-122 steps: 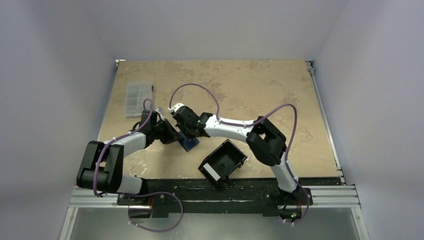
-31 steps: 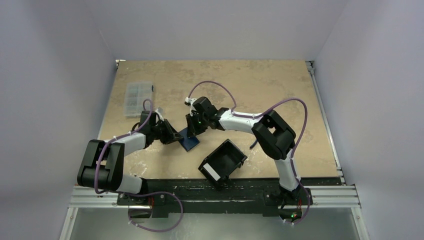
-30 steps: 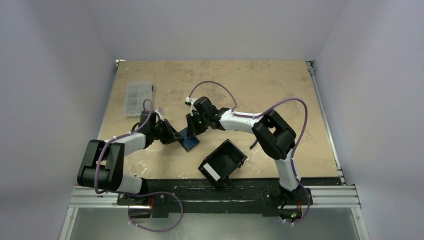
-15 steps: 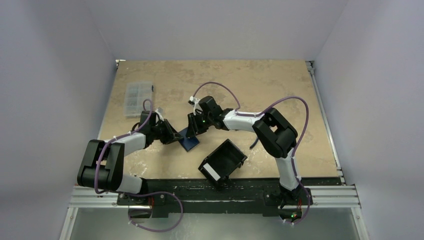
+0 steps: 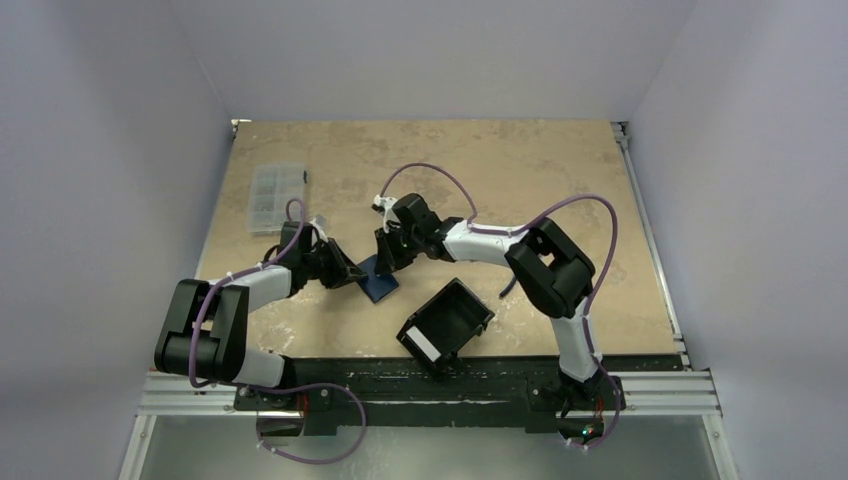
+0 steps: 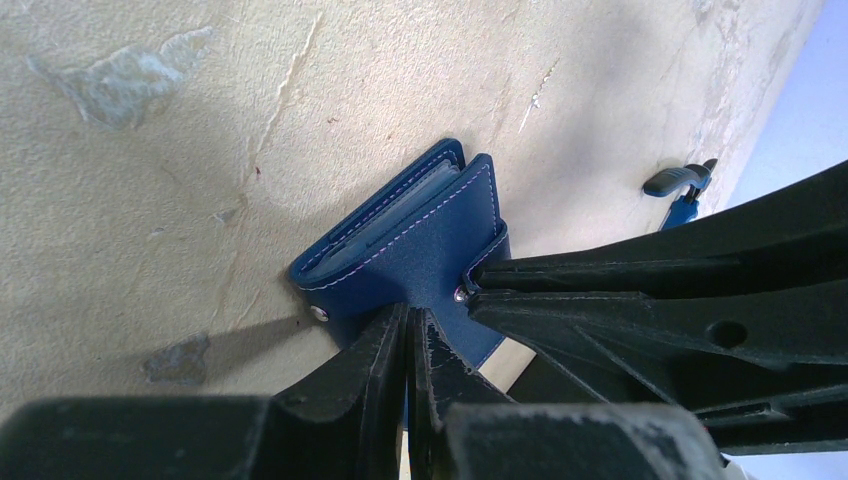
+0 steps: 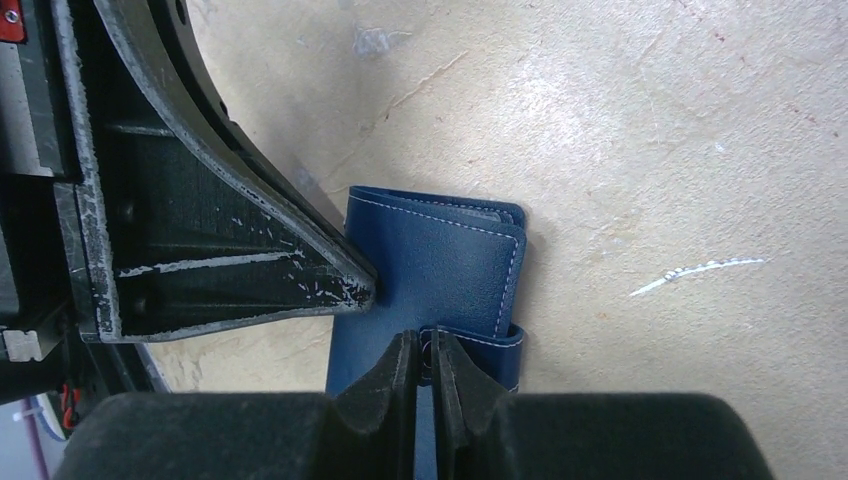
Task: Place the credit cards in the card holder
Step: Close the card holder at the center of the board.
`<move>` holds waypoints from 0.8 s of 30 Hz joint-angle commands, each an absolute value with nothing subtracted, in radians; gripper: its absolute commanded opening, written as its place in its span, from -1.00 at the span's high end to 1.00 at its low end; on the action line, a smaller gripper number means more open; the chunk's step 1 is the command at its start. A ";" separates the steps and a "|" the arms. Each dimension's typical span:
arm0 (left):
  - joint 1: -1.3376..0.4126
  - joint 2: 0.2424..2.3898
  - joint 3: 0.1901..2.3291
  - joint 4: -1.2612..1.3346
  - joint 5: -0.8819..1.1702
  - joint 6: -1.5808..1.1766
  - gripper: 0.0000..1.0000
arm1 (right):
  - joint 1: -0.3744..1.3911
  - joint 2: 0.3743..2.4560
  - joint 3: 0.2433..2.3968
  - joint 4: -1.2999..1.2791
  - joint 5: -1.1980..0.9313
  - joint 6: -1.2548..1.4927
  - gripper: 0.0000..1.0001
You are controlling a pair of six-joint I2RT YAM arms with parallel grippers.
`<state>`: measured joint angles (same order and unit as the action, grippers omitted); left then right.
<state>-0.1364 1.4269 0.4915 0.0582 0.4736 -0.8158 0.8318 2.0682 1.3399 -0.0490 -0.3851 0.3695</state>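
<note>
The card holder (image 5: 379,283) is a flat navy-blue wallet lying folded on the table between both arms. In the left wrist view thin grey layers (image 6: 408,206) show between its covers; no credit cards can be told apart from them. My left gripper (image 6: 410,332) is shut on the card holder (image 6: 420,255) at its near edge. My right gripper (image 7: 425,352) is shut on the short snap strap (image 7: 480,345) that wraps round the card holder's (image 7: 440,265) side. Seen from above, the left gripper (image 5: 352,276) and right gripper (image 5: 386,262) meet over the holder from opposite sides.
A black box-shaped tray (image 5: 446,325) with a white label sits near the front edge, right of the holder. A clear plastic compartment box (image 5: 277,196) lies at the back left. The tan table (image 5: 520,180) stretches bare behind and to the right.
My right wrist has shifted slightly above the holder and settled back. The card holder and my left arm have stayed where they were.
</note>
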 commanded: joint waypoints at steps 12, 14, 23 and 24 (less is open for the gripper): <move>-0.140 1.453 0.473 0.066 0.451 -0.802 0.83 | 1.016 2.127 1.281 -0.336 -0.135 0.310 1.00; -0.140 1.453 0.470 0.066 0.448 -0.801 0.83 | 1.040 2.118 1.260 -0.326 -0.082 0.308 1.00; -0.140 1.457 0.469 0.070 0.446 -0.803 0.84 | 1.109 2.132 1.225 -0.310 0.042 0.357 1.00; -0.140 1.457 0.467 0.069 0.446 -0.804 0.84 | 1.116 2.137 1.223 -0.313 0.051 0.359 1.00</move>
<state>-0.1364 1.4277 0.4911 0.0586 0.4736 -0.8185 1.0256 2.0174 1.3148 -0.0677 0.1246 0.3038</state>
